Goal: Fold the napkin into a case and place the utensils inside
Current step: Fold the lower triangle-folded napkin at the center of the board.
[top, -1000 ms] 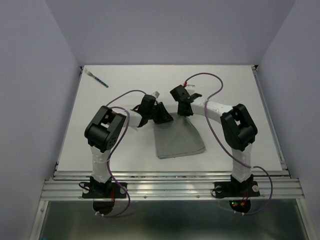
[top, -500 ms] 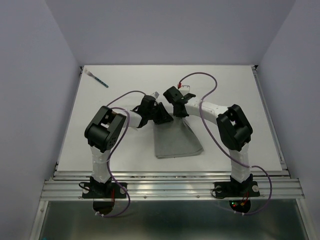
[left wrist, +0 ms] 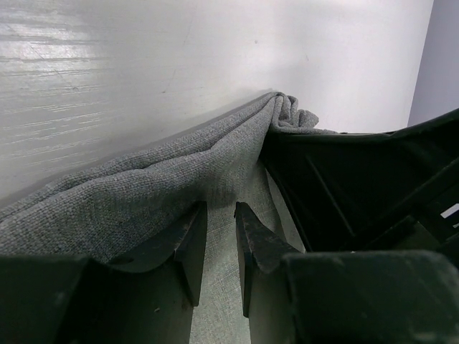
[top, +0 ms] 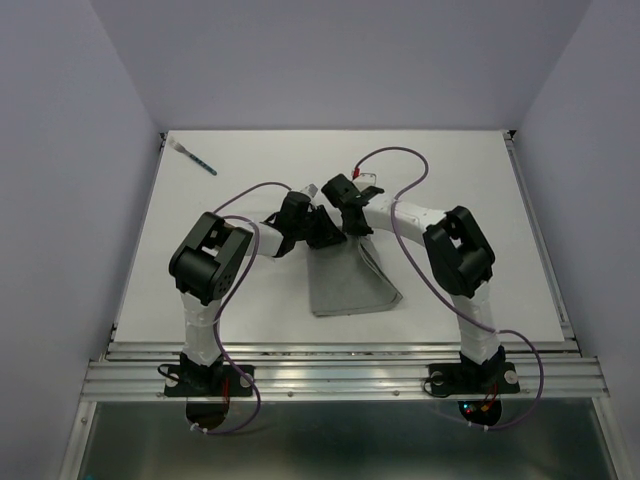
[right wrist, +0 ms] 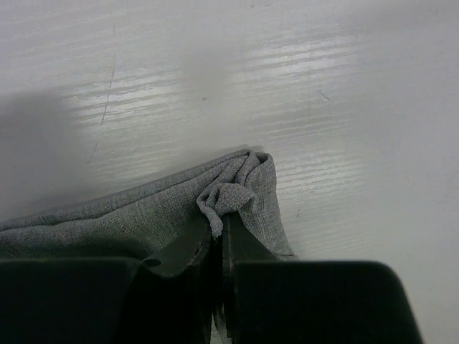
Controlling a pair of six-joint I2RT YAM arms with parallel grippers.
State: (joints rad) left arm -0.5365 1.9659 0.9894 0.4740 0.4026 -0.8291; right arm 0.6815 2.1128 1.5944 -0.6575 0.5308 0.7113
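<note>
The napkin lies folded around the middle of the bench, its wider end toward the near edge and its narrower end toward the far edge, where both arms meet over it; the cloth is plain grey and doubled, with a layer lapped over along its right side. The left gripper sits at the far left corner of the napkin, its jaws a narrow gap apart, resting on the cloth and pinching nothing; from there the cloth rises in a soft ridge toward the other arm. The right gripper is closed tight on the bunched far corner of the napkin, a small crumpled tuft standing just above its fingertips; the two grippers are just beside each other. One utensil, teal-handled with a pale end, lies near the far left corner of the bench, well apart from the napkin.
</note>
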